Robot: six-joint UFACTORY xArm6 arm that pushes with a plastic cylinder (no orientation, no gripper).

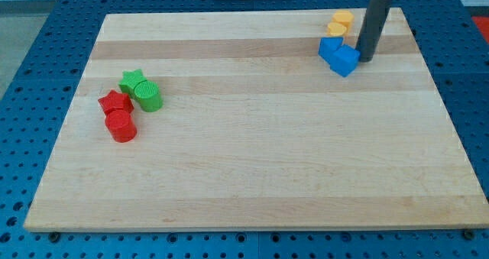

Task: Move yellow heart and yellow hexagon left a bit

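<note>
Wooden tabletop (252, 175) on a blue perforated base (30, 76). Near the view's left edge: green star (132, 80) touching green cylinder (149, 96), red star (114, 102) just above red cylinder (121, 126). At upper right: two blue blocks (338, 55), touching.

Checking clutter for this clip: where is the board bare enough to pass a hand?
Bare: the wide middle between the red and green blocks and the blue blocks; also the view's bottom. Crowded: the top right, where my tip touches the blue blocks below the yellow blocks.

bg: blue perforated base (46, 30) all round | surface: pale wood board (252, 160) | light: even, soft glare
</note>
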